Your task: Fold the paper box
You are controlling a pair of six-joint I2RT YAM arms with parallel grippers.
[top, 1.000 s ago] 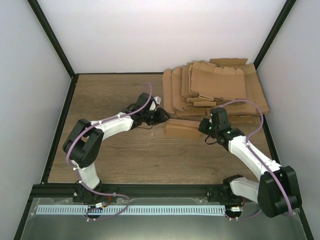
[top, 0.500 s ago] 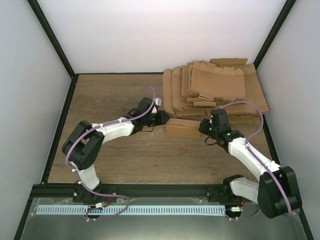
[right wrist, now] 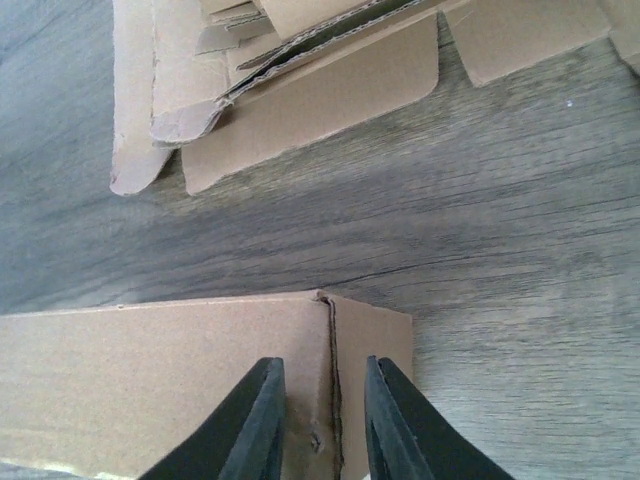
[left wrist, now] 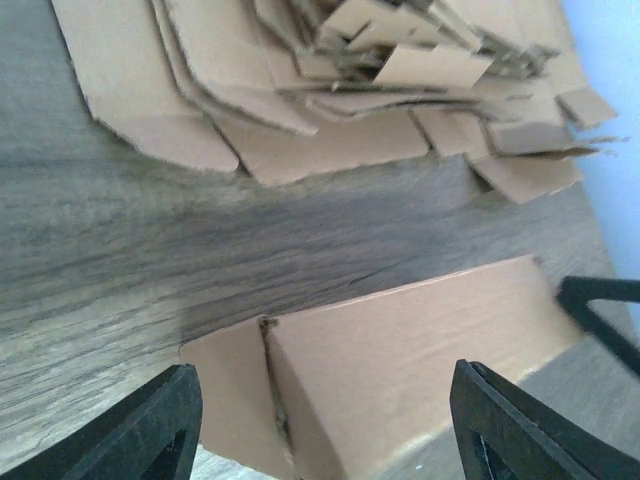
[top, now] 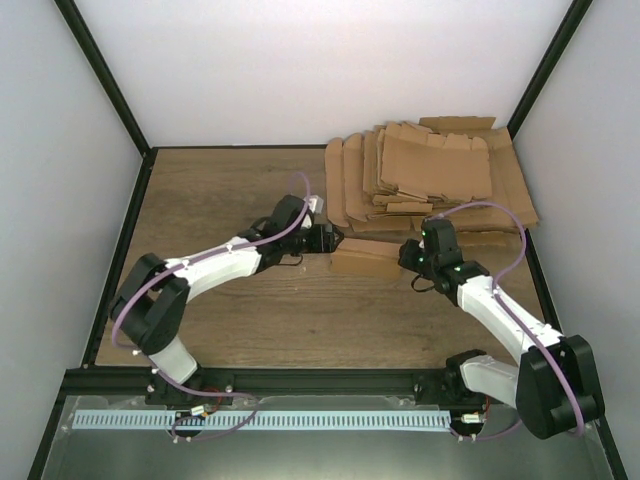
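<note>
Seemingly the paper box is well along: an oblong sleeve on the desk, just near of the pile of cardboard blanks, with both end flaps apparently not yet closed. The left gripper has its jaws wide apart astride the left end, holding nothing. The right gripper has jaws nearly together over the right crease; whether they pinch it, I cannot tell.

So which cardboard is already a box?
The box lying alone in front; the pile behind it is just flat sheets.
</note>
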